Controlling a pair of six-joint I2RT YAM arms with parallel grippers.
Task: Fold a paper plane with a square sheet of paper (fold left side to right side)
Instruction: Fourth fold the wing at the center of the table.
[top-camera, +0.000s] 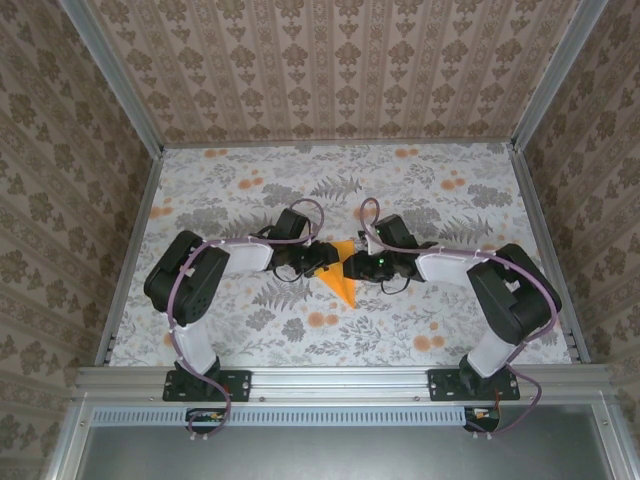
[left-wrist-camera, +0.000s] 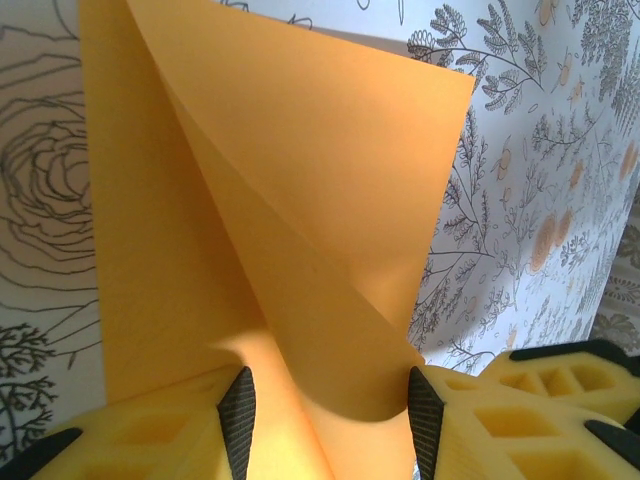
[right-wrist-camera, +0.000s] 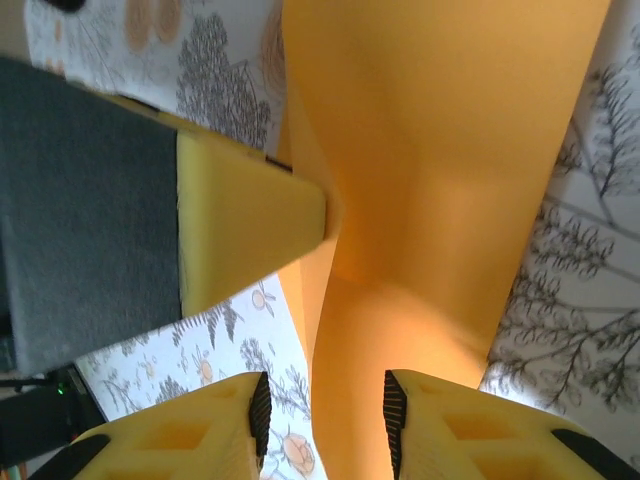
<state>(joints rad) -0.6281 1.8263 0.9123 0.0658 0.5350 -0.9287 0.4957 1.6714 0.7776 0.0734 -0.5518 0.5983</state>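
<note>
The orange sheet of paper lies partly folded at the table's middle, its point toward the near edge. Both grippers meet over it. My left gripper comes in from the left and my right gripper from the right. In the left wrist view, a curled flap of the paper rises between the parted jaws of my left gripper and brushes the right pad. In the right wrist view, the paper runs between the jaws of my closing right gripper, with a gap at the left pad. The left gripper's yellow finger presses the paper's edge.
The floral tablecloth covers the table. Patterned walls stand on three sides. Aluminium rails border the near edge, where both arm bases are bolted.
</note>
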